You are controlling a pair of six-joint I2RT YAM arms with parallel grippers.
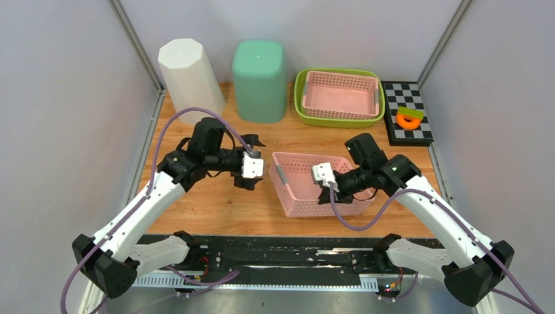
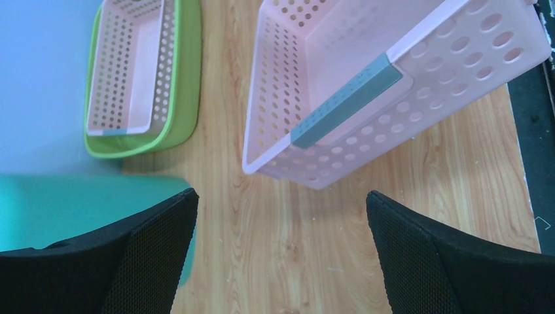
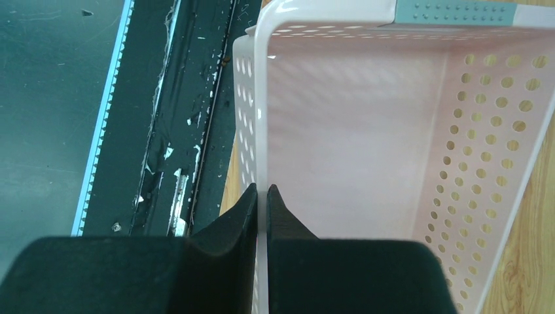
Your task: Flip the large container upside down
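Two pink baskets (image 1: 313, 207) (image 1: 340, 74), two bins (image 1: 190, 75) (image 1: 259, 82)

Wooden table (image 1: 216, 203) carries white bin (image 1: 190, 78), green bin (image 1: 259, 82), green tray (image 1: 337, 122), checkerboard (image 1: 402, 98).

No legible text, label, brand, number or sign anywhere.

I'm seeing the large basket (image 1: 301, 204) held above the table (image 1: 216, 203) by my right gripper. Along the far edge, a bin (image 1: 190, 78) is standing in the left corner, a second bin (image 1: 259, 80) just right of it, then a small basket (image 1: 340, 75) lying in a tray (image 1: 300, 98), and farthest right a board (image 1: 402, 95) carrying a ring (image 1: 409, 120).
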